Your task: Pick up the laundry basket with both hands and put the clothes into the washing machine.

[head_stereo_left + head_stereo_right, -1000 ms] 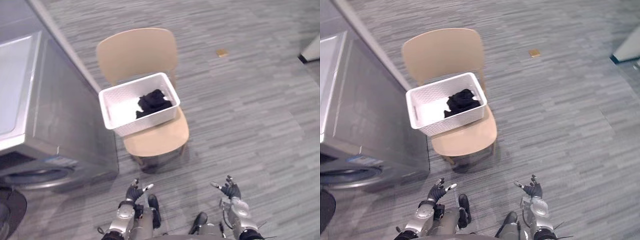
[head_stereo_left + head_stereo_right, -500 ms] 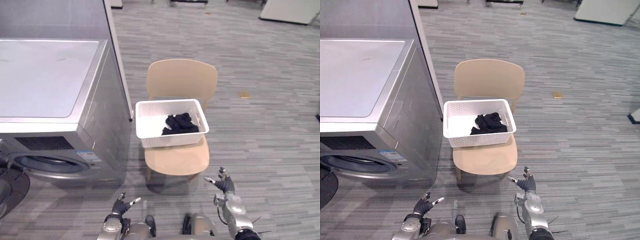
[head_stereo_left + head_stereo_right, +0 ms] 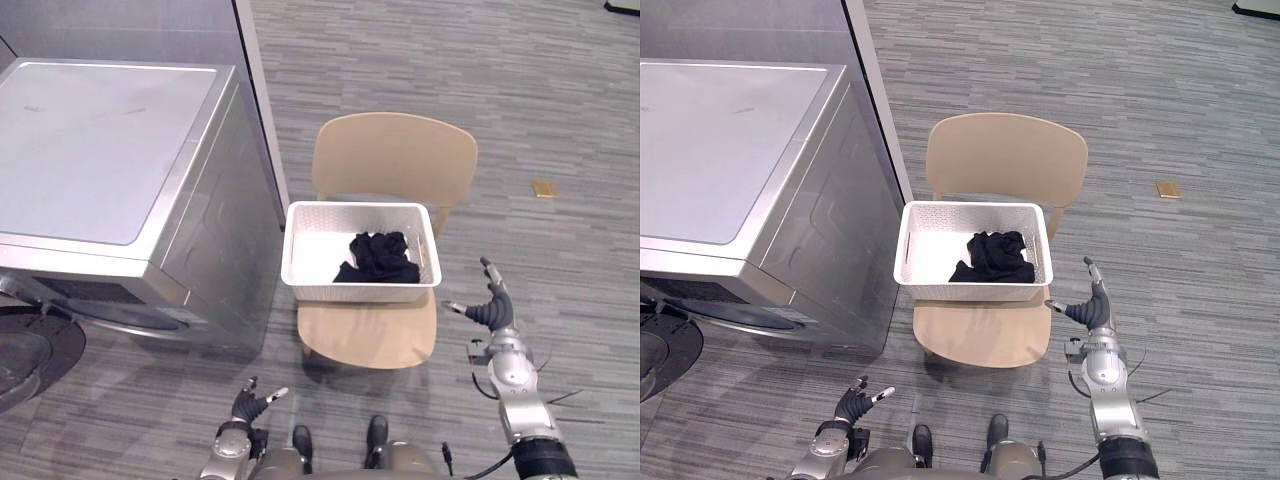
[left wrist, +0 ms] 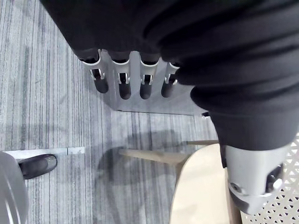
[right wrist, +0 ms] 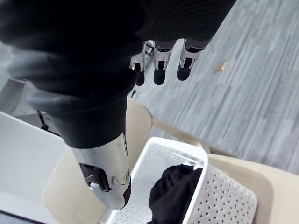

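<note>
The washing machine (image 3: 110, 190) takes up the upper left and middle left of the head views, silver-grey with a flat pale top. Its front faces the lower left corner, where a dark round part (image 3: 30, 350) shows at the frame's edge. A grey wall panel (image 3: 262, 110) runs up behind its right side.

At the bottom, left of centre, the left hand (image 3: 247, 405) hangs low over the grey striped floor (image 3: 560, 90), well apart from the basket. Its wrist view shows its fingers (image 4: 124, 86) straight in a row, released and grasping nothing.

In the centre stands a tan wooden chair (image 3: 395, 155), its backrest toward the top of the frame. The white laundry basket (image 3: 360, 292) sits on the chair seat, its left end just beside the washing machine. The clothes (image 3: 380, 258), a dark crumpled heap, lie inside the basket toward its right end.

Right of the basket, in the lower right, the right hand (image 3: 492, 312) is raised near the basket's right front corner but apart from it. Its fingers (image 5: 159, 72) are spread and relaxed, its thumb points toward the basket, and it holds nothing.

A small tan object (image 3: 545, 188) lies on the floor at the right, well apart from the chair
</note>
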{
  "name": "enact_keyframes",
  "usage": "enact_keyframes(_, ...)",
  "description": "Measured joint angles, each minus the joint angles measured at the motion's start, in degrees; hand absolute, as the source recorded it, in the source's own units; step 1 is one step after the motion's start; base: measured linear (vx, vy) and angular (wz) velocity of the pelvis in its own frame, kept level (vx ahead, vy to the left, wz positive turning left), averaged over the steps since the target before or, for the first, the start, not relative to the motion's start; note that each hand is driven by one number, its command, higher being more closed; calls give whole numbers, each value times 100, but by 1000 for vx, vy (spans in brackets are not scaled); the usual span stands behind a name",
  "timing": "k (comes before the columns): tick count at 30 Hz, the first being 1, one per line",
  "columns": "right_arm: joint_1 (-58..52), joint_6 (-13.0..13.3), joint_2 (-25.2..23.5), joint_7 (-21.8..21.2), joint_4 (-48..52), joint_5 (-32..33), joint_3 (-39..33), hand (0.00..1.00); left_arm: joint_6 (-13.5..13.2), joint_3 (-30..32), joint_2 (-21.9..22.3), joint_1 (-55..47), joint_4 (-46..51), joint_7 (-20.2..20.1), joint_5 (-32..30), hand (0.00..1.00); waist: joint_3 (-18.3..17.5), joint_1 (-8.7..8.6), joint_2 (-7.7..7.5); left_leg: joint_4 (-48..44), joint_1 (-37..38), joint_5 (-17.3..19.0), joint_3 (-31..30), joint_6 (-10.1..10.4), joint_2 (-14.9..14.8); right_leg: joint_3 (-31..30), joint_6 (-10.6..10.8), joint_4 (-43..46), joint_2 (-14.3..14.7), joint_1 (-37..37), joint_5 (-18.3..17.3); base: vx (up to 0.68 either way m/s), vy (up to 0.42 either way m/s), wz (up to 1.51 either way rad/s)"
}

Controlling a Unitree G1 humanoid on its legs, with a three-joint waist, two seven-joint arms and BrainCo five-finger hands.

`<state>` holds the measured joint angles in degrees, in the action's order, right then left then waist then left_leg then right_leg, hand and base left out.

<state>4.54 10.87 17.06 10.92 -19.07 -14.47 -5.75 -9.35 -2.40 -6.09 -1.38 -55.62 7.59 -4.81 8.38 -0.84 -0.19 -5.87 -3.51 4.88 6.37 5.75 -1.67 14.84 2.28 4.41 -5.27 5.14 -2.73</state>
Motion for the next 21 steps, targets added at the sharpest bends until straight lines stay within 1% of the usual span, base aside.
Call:
enact_keyframes(2, 398, -1, 282, -10, -415, -46, 271, 0, -3, -61, -35, 5, -1, -5, -31, 0, 7, 2, 17, 4, -57, -32, -4, -33, 4, 15, -18, -96, 11, 6, 67, -27, 0, 5)
enact_keyframes(4, 1056, -7, 613, -119, -1103, -152, 747, 0, -11, -229, -104, 10, -1, -18, -61, 0, 28, 23, 50, 128, -211, -268, -28, -18, 51, 92, -48, -266, -1, 85, 249, -87, -2, 19)
enact_keyframes(5, 1241, -7, 681, -124, -1273, -199, 864, 0, -16, -236, -103, 10, -1, -19, -62, 0, 48, 37, 74, 184, -245, -323, -37, -19, 57, 98, -56, -268, -3, 137, 272, -142, -11, 22)
enact_keyframes(6, 1809, -11, 833, -136, -1773, -319, 1134, 0, -44, -257, -102, 20, -2, -21, -67, 0, 127, 68, 173, 214, -415, -371, -94, -78, 61, 121, -77, -262, -2, 305, 298, -133, -10, 16)
enact_keyframes(7, 2064, -13, 880, -145, -2010, -372, 1196, 0, -59, -264, -97, 32, 0, -21, -69, 0, 179, 114, 234, 221, -501, -392, -123, -108, 55, 136, -130, -262, 9, 390, 339, -186, -15, 14)
enact_keyframes(8, 2389, -21, 953, -171, -2326, -430, 1271, 0, -61, -301, -98, 49, 0, -21, -77, 0, 249, 181, 315, 242, -616, -454, -143, -136, 50, 146, -140, -261, 18, 509, 402, -145, -11, 8)
enact_keyframes(9, 2545, -25, 985, -184, -2489, -451, 1296, 0, -63, -313, -98, 50, 2, -18, -90, 0, 297, 201, 355, 271, -662, -503, -155, -135, 57, 163, -147, -262, 14, 547, 421, -187, -12, 21)
enact_keyframes(10, 2920, -68, 1063, -224, -2841, -488, 1413, 0, -66, -317, -100, 37, 0, -11, -106, 0, 415, 219, 454, 369, -729, -577, -184, -162, 57, 237, -191, -254, 17, 632, 465, -197, -4, 25)
enact_keyframes(11, 3207, -123, 1104, -227, -3061, -503, 1510, 0, -66, -313, -111, 39, 0, -2, -105, 0, 496, 241, 505, 409, -823, -625, -183, -233, 51, 252, -222, -243, 28, 739, 502, -202, 1, 21)
enact_keyframes(12, 3360, -139, 1122, -227, -3164, -531, 1540, 0, -67, -312, -113, 45, 0, 1, -105, 0, 532, 257, 523, 416, -895, -630, -180, -240, 40, 251, -237, -239, 37, 815, 533, -250, 12, 5)
enact_keyframes(13, 3687, -149, 1207, -224, -3409, -537, 1604, 0, -68, -314, -106, 97, -1, 0, -105, 0, 619, 327, 551, 495, -1040, -674, -172, -303, 24, 248, -296, -235, 55, 1000, 587, -250, 15, 4)
enact_keyframes(14, 3925, -166, 1293, -224, -3605, -538, 1668, 0, -77, -314, -103, 171, -1, 0, -103, 0, 727, 348, 574, 575, -1118, -731, -175, -374, 31, 257, -287, -236, 58, 1106, 623, -239, 18, 5)
enact_keyframes(15, 4028, -201, 1322, -224, -3682, -535, 1694, 0, -91, -313, -103, 204, -1, 1, -101, 0, 773, 349, 584, 603, -1158, -751, -176, -375, 37, 263, -276, -238, 58, 1146, 636, -186, 22, 13)
enact_keyframes(17, 4421, -256, 1432, -222, -3994, -535, 1760, 0, -118, -314, -91, 372, -1, 0, -76, 0, 975, 351, 634, 711, -1347, -871, -166, -330, 55, 256, -331, -248, 30, 1354, 700, -141, 25, 15)
enact_keyframes(19, 4613, -282, 1540, -221, -4174, -538, 1871, 0, -125, -312, -94, 481, 0, -1, -40, 0, 1038, 349, 709, 866, -1426, -930, -176, -367, 73, 257, -298, -257, 17, 1477, 749, -103, 26, 16)
enact_keyframes(20, 4837, -348, 1642, -221, -4324, -538, 1961, 0, -154, -304, -102, 582, 17, 4, -15, 0, 1094, 354, 795, 1027, -1490, -1107, -187, -369, 76, 271, -282, -265, 17, 1594, 813, -62, 17, 14)
enact_keyframes(21, 4977, -374, 1710, -222, -4388, -539, 2007, 0, -189, -307, -100, 637, 31, 4, 27, 0, 1118, 377, 839, 1109, -1549, -1214, -206, -363, 76, 298, -303, -271, 18, 1669, 851, -37, 6, 13)
